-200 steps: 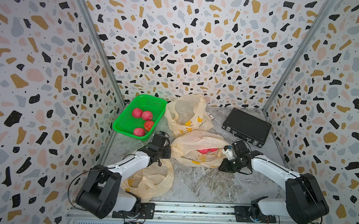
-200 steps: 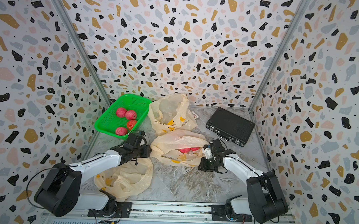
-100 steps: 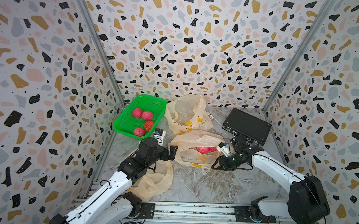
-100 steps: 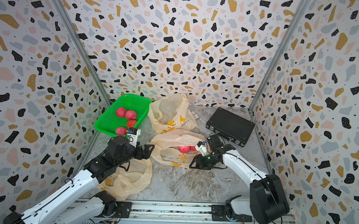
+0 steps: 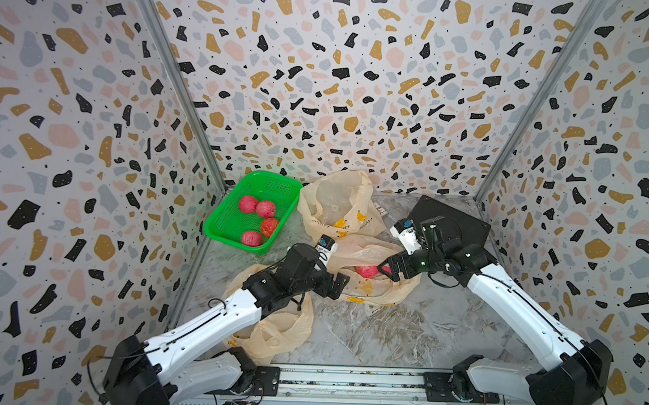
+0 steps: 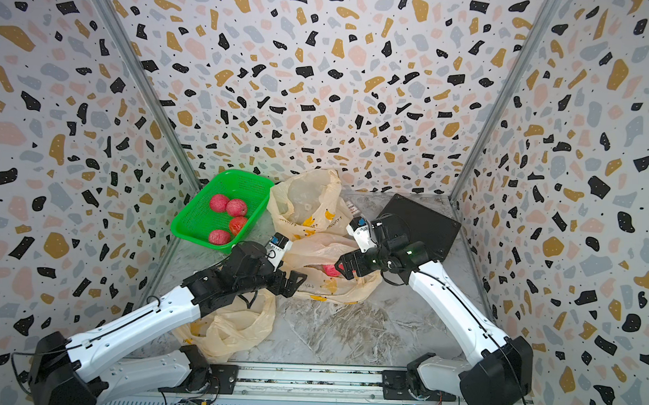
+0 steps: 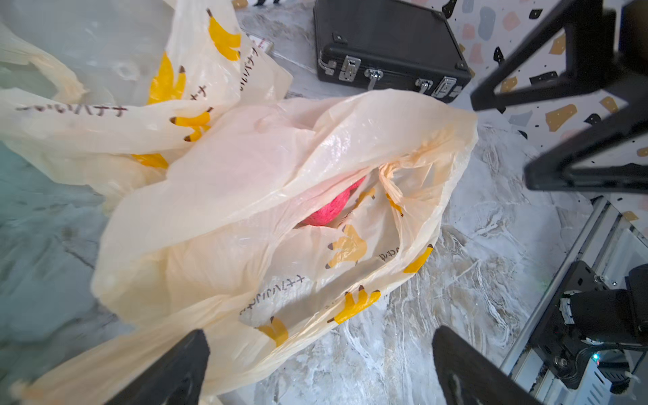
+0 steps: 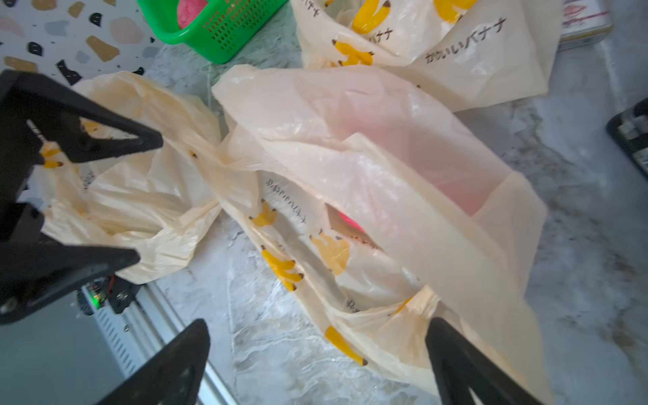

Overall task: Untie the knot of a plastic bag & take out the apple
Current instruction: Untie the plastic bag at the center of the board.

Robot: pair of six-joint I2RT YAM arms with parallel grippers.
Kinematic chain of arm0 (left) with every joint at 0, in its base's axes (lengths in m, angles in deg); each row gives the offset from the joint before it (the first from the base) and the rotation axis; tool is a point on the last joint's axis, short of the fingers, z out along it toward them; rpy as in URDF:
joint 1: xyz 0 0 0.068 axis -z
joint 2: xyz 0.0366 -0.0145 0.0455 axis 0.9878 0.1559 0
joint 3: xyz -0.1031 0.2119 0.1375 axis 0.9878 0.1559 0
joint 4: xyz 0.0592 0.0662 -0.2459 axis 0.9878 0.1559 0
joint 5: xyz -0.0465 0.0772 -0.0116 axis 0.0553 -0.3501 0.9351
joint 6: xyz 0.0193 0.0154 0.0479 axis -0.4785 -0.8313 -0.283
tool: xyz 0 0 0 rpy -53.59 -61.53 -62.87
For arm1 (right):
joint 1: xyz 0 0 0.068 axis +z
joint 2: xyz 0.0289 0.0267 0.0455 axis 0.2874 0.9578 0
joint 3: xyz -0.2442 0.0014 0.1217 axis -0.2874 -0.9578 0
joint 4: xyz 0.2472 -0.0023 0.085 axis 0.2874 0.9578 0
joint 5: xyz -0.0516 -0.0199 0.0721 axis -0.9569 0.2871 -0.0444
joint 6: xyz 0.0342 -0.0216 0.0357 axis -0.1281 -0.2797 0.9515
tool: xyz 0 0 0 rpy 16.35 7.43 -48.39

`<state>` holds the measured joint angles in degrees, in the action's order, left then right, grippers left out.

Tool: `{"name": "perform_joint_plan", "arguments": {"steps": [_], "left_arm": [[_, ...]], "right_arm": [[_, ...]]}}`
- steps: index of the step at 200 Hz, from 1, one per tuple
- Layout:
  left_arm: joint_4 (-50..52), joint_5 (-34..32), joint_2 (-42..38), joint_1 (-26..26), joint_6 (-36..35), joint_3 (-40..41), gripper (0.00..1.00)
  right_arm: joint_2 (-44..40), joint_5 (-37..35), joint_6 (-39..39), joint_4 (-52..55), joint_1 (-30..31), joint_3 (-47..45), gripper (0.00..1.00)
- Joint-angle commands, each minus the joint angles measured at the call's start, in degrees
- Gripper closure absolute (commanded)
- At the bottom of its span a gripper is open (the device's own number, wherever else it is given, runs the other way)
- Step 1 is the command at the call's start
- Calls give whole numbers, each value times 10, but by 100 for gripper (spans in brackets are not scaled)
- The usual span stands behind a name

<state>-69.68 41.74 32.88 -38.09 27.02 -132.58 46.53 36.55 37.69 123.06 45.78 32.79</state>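
Centre of both top views: plastic bag [image 5: 366, 250], cream with yellow banana print, slumped on the marble table [image 5: 385, 326], mouth loose and gaping. Inside it, just below centre of frame, the apple [image 5: 367, 271], red, showing through the opening. In the left wrist view the same apple [image 7: 329, 214] as a red curve mid-frame, tucked under the upper fold of film. Well above the bag's left edge: left gripper [image 5: 340, 283], jaws spread wide, nothing between them. Same in its own wrist view, fingers [image 7: 182, 364] far apart along the bottom edge, bag lying beyond. At the bag's right end: right gripper [image 5: 384, 270], tips pointing at the apple but well above it, no contact. Jaws wide apart there too, holding nothing. In the right wrist view one finger [image 8: 456, 361] at lower right just beside a bunched handle of the bag, but well above it, not touching. Above centre, a second bag [image 5: 338, 202], and at lower left a third bag [image 5: 280, 329], partly under the left arm [image 5: 216, 319], both crumpled. Upper left of the table: green basket [image 5: 220, 221] with four red fruits [image 5: 265, 208]. Upper right of the table: black case [image 5: 461, 220].
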Motion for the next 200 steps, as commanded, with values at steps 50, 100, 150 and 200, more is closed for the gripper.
{"name": "perform_joint_plan", "arguments": {"steps": [50,100,150,200], "left_arm": [[-115,64,76,22,-7,-21,0],[-147,87,133,22,-21,-26,1],[-196,66,200,22,-45,-39,1],[-215,34,260,22,-50,-59,1]], "right_arm": [[81,-132,-143,-113,23,7,1],[176,-220,-186,-127,46,41,2],[236,-227,-111,-111,40,104,49],[282,-128,-57,-5,20,192,99]]}}
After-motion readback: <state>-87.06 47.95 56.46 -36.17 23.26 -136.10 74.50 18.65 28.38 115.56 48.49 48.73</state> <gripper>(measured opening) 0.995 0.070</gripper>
